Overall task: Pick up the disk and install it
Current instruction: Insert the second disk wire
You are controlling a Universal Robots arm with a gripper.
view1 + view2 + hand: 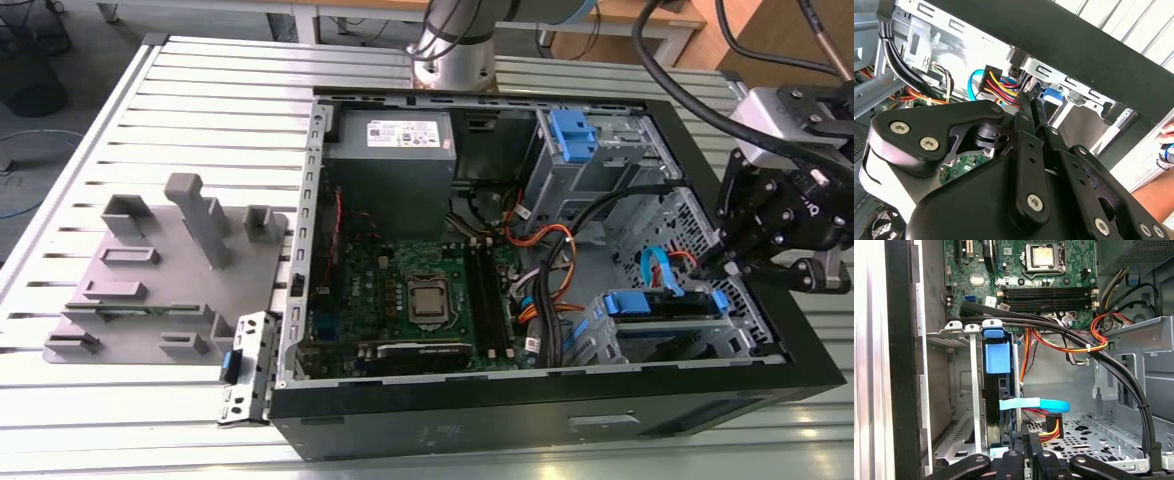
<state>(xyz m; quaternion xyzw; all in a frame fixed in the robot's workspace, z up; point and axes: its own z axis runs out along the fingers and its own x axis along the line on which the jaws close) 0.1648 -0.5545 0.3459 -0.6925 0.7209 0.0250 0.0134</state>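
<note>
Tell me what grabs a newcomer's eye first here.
The open black computer case on the slatted metal table, its green motherboard bared. At the exterior view's right, the black gripper hangs by the blue-framed black disk, which sits in the drive cage.

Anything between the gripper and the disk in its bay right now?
In the first wrist view, the gripper sits right against the disk; a light-blue flat cable crosses just beside it.

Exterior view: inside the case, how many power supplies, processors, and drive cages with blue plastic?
Power supply: 1
Processor: 1
Drive cages with blue plastic: 2, upper cage and lower cage
Total: 4
</note>
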